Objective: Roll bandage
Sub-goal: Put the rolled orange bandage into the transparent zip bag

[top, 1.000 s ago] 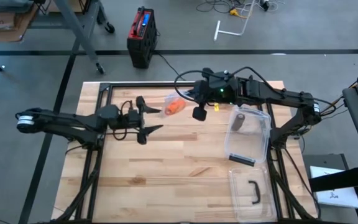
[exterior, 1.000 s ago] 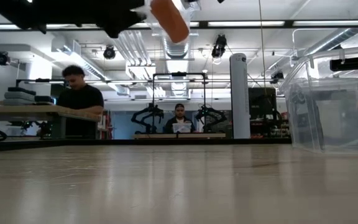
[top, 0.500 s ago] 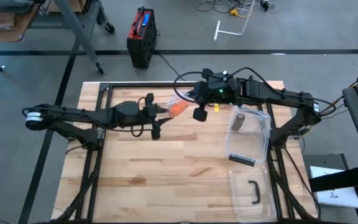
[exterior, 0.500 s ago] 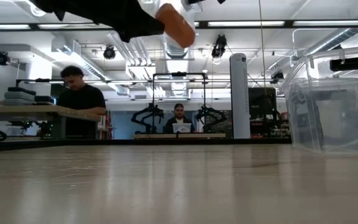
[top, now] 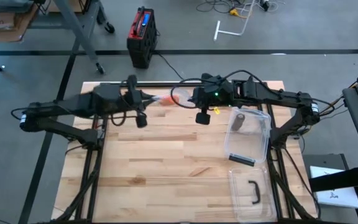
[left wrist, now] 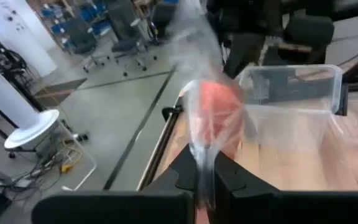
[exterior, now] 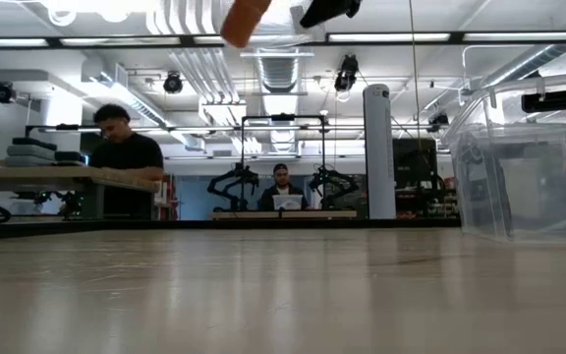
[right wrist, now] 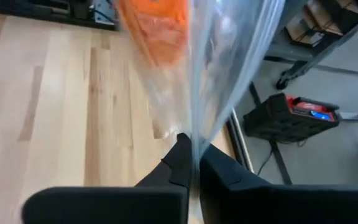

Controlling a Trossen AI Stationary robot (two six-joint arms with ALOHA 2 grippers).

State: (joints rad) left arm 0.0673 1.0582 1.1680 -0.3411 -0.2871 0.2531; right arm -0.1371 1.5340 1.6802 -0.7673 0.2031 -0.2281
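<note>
- High view: left tool (top: pixel 146 98) is pinched shut on the clear bag (top: pixel 166 98), held up over the far middle of the table (top: pixel 166 180).
- Orange bandage roll (top: pixel 166 99) inside looks soft and light; the film looks slippery, so I'd grab the bag edges.
- Bag's long axis runs left-right between the tools.
- Right tool (top: pixel 188 98) pinches the other end.

The robot has 2 dark, slender arms, each ending in a gripper with 2 black tapered fingers. The left arm (top: pixel 61 112) carries a pale ring at its elbow. The right arm (top: pixel 260 94) shows a green light, a yellow tag and looping black cables.
</note>
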